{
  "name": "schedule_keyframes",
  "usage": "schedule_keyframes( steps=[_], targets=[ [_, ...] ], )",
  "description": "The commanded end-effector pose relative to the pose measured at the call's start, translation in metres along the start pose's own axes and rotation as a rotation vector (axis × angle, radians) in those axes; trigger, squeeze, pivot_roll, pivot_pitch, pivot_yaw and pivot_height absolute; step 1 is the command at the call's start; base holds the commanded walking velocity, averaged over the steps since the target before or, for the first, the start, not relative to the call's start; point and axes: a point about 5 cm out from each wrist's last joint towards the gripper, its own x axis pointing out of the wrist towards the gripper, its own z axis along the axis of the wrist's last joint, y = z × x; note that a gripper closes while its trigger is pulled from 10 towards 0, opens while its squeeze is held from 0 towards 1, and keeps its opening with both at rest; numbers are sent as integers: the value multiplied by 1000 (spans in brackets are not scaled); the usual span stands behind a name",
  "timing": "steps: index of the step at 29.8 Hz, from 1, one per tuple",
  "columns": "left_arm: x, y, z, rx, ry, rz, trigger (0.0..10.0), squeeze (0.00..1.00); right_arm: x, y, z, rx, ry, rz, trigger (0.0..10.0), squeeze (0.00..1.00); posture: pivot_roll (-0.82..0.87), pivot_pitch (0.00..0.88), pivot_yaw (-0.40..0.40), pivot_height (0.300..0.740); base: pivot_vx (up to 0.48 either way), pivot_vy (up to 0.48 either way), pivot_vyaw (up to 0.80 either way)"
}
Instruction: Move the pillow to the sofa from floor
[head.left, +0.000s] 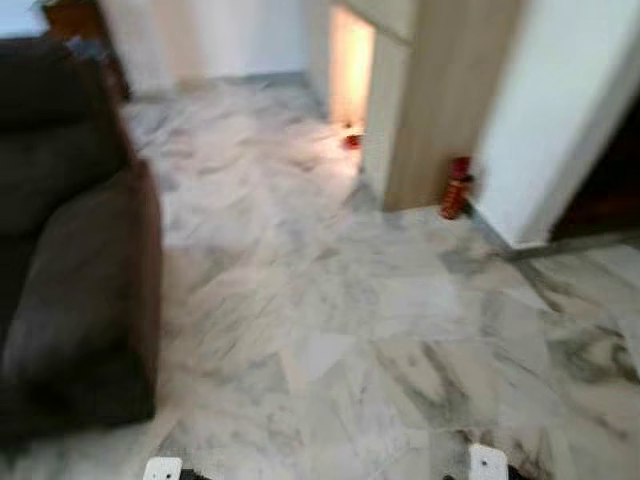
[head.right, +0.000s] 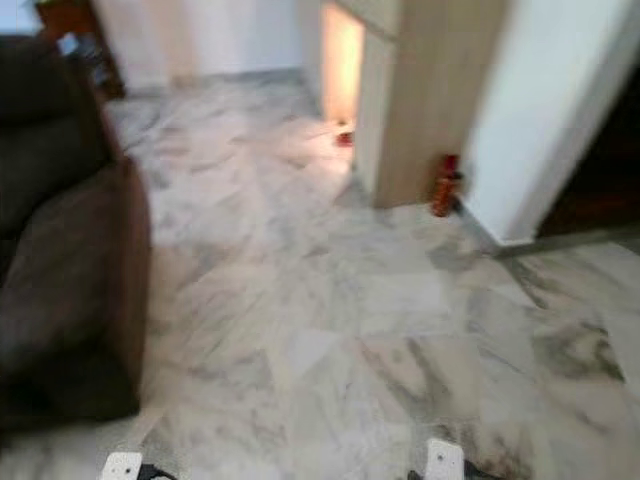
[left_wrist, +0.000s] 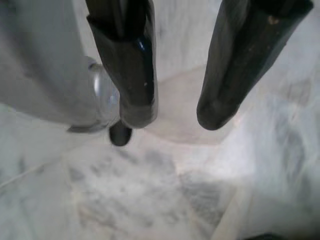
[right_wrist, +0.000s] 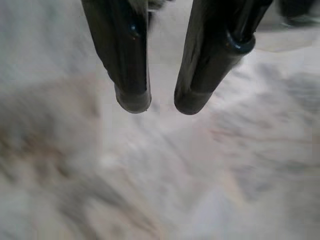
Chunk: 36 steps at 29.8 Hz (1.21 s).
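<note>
Both our left gripper (left_wrist: 172, 112) and right gripper (right_wrist: 152, 102) are hanging open and empty, so we are risking bumping the sofa (head.left: 70, 280) while hunting blurrily for a pillow.

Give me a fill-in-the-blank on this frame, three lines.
1. The dark brown sofa stands on the robot's ____ side.
2. The floor is pale, veined ____.
3. The red canister stands beside the ____ panel.
Missing: left; marble; wooden
</note>
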Motion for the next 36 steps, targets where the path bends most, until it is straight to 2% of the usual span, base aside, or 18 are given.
schedule_keyframes(
  steps=[1, 7, 11, 18, 36],
  targets=[
    [0, -3, 1, 1, -8, -5, 10000, 0, -3, -10, -10, -4, 30, -24, 10000, 0, 51, 50, -18, 740, 0, 0, 800],
    [0, -2, 1, -1, -8, -2, 10000, 0, -3, -11, -11, -2, 35, -27, 10000, 0, 52, 49, -21, 740, 0, 0, 733],
    [0, -2, 1, 2, -8, -3, 10000, 0, -4, -12, -12, 50, 38, -36, 10000, 0, 51, 47, -21, 740, 0, 0, 0],
    [1, -2, 2, -22, -2, 2, 10000, 0, -3, -11, -12, 50, 37, -26, 10000, 0, 61, 64, -15, 740, 0, 0, 0],
    [-1, 0, -5, -18, 16, -2, 10000, 0, -4, -9, -14, 60, 42, -23, 10000, 0, 64, 80, -11, 740, 0, 446, 0]
  ],
)
